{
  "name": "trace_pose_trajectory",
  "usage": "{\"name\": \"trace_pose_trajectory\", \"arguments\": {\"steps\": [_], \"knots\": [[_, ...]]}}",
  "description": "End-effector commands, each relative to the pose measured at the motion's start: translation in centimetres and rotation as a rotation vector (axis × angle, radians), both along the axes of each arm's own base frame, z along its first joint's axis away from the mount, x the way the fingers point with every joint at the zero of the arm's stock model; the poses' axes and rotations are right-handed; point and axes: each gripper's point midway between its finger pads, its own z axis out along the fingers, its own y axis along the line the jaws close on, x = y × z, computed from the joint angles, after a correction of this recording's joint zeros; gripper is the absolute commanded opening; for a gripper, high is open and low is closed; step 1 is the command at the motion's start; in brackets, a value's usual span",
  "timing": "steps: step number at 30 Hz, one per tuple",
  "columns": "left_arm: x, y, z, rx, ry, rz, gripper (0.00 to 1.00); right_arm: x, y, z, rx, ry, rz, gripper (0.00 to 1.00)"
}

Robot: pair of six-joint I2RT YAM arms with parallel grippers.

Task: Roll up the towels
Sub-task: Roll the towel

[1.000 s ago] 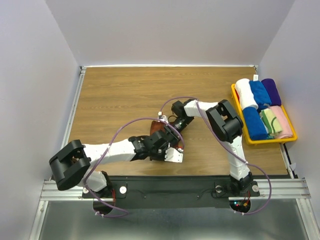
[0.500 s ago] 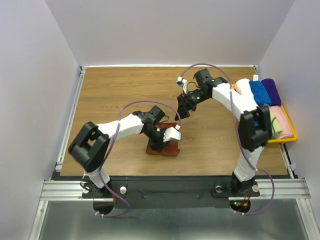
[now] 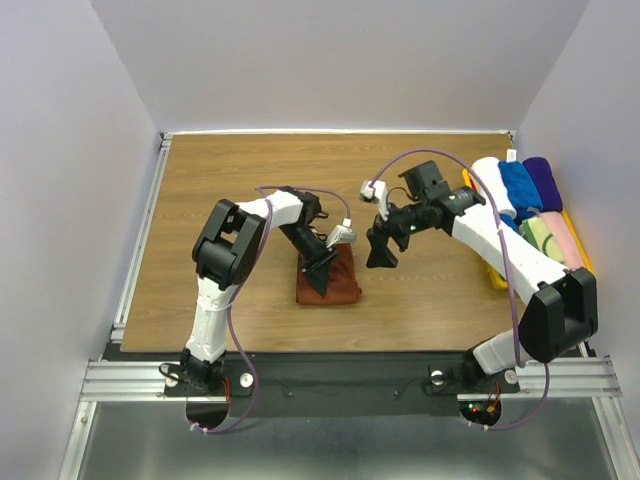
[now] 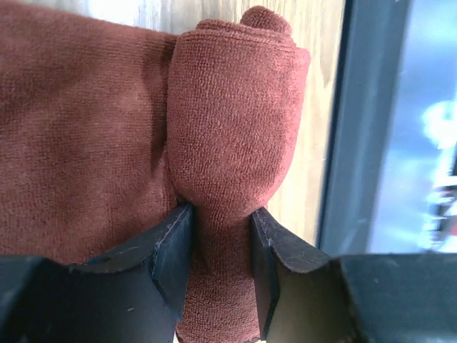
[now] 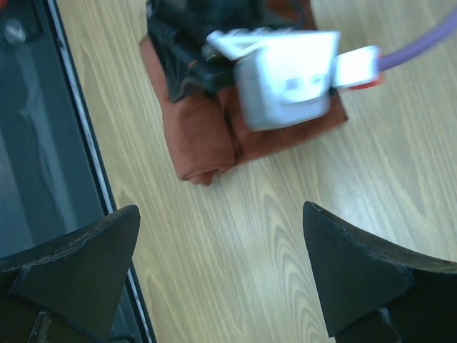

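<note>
- Left wrist view: pinching rolled edge of rust-brown towel [image 4: 235, 128] with left gripper [image 4: 220, 236], roll lengthwise between jaws.
- Hovering wide open with right gripper [image 3: 381, 252] near towel's flat unrolled side.

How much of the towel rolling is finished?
Done: the cream-and-green towel looks rolled in the yellow tray. In hand: the left tool pinches the rolled end of the brown towel; the rest lies flat. The right tool is open, empty. Left: finish that roll.

No readable text, labels, brands or numbers on anything in any view.
</note>
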Motion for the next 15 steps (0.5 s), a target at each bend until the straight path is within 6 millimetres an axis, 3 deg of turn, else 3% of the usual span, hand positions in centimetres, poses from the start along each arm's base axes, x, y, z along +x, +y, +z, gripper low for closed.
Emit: {"name": "trace_pose_trajectory", "arguments": {"steps": [1,5,8,12,15], "knots": [[1.6,1.6,-4.2,0.111,-0.007,-0.02,0.46,-0.6,0.8,-1.7,-0.118,-0.097,0.035,1.0],[2.4,1.6,-5.0,0.119,0.034,0.007,0.46,-1.9,3.9,-4.5,-0.229,-0.199,0.069,1.0],[2.5,1.6,-5.7,0.137,0.069,0.014,0.46,-2.0,7.5,-5.4,-0.252,-0.35,0.078,0.99],[2.4,1.5,-5.6,0.127,0.084,0.004,0.49,-2.2,9.8,-7.1,-0.274,-0.459,0.106,0.99],[2.5,1.7,-5.7,0.125,0.083,-0.002,0.5,-2.9,10.5,-9.6,-0.311,-0.498,0.167,0.98]]}}
